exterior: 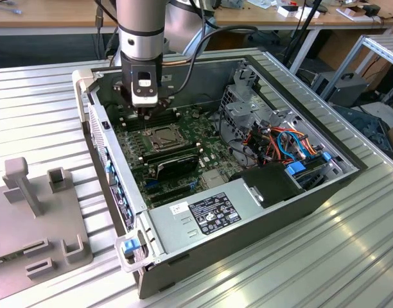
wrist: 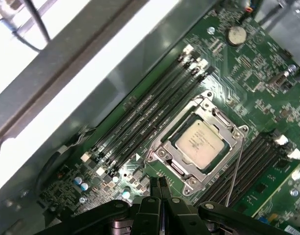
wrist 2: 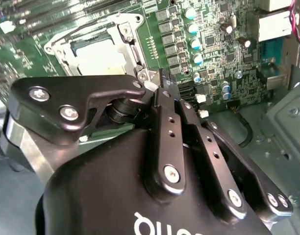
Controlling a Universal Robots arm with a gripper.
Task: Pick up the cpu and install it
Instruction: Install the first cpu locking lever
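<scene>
I am holding my black two-fingered gripper (wrist: 160,188) low over the green motherboard (wrist: 258,73) inside the open grey metal computer case (exterior: 261,237), which is lying on the ribbed aluminium bench (exterior: 350,256). The fingers are pressed together and are carrying nothing. The small flat square cpu with a dull silver-grey metal top (wrist: 201,142) is already sitting in its socket, ringed by the bright metal frame (wrist: 164,154), so I am judging pick-up and placement as done. The thin wire lever (wrist: 236,171) beside the frame is not latched. The gripper is hanging near the frame's edge, apart from the cpu. The cpu is lying flat, top upward; being square, it is showing no long axis, and its edges are running parallel with the long black memory slots (wrist: 145,122).
</scene>
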